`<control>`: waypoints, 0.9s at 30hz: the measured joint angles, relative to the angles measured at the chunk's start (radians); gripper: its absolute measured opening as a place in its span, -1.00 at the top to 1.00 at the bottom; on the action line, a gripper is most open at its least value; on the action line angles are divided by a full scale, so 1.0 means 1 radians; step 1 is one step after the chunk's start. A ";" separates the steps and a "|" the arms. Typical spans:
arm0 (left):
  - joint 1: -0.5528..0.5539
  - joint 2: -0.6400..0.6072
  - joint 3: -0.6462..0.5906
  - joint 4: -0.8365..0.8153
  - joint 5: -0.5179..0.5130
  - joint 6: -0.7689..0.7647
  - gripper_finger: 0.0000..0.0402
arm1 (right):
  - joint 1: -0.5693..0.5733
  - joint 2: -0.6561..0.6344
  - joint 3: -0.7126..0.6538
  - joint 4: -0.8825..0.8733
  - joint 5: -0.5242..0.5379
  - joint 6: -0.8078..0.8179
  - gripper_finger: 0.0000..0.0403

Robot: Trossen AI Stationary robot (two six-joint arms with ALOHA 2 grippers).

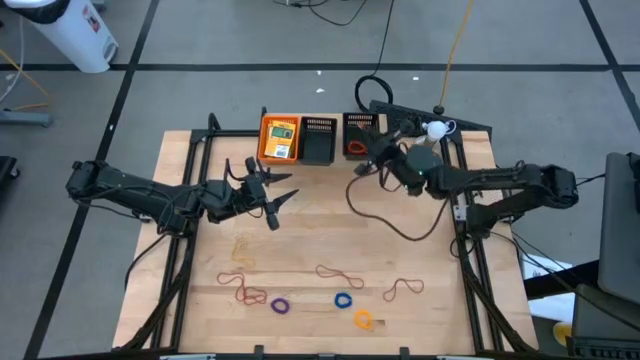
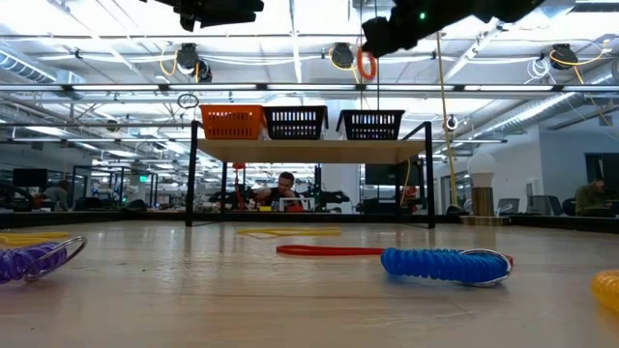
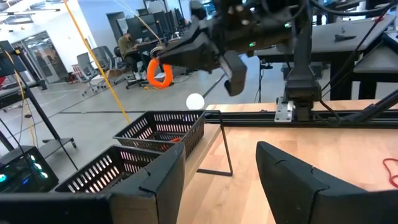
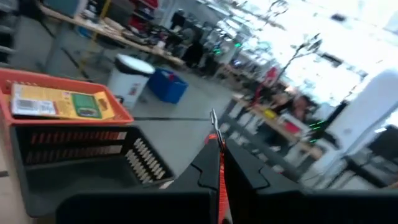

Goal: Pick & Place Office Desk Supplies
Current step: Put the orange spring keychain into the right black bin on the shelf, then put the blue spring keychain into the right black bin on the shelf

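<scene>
Above the far black mesh tray, the right gripper was pinched shut on an orange ring and should have centred over the tray before letting go, while the left gripper hovered wide and empty mid-table.

We see a gray floor with dark lines, bright ceiling light strips, office chairs, desks with monitors, a blue bin.
</scene>
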 joint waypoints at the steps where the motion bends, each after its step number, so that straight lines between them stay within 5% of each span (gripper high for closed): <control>1: 0.000 0.000 0.000 -0.001 0.000 0.000 0.03 | -0.020 0.004 0.000 -0.014 -0.029 0.035 1.00; 14: 0.000 0.000 0.000 -0.030 0.000 0.000 0.03 | -0.149 0.031 0.000 -0.083 -0.145 0.139 0.90; 18: 0.000 0.000 0.000 -0.030 0.000 0.000 0.03 | -0.148 0.030 0.000 -0.087 -0.241 0.139 0.72; 27: 0.000 0.000 0.000 -0.044 0.000 0.000 0.03 | -0.154 0.030 0.000 -0.088 -0.225 0.161 0.12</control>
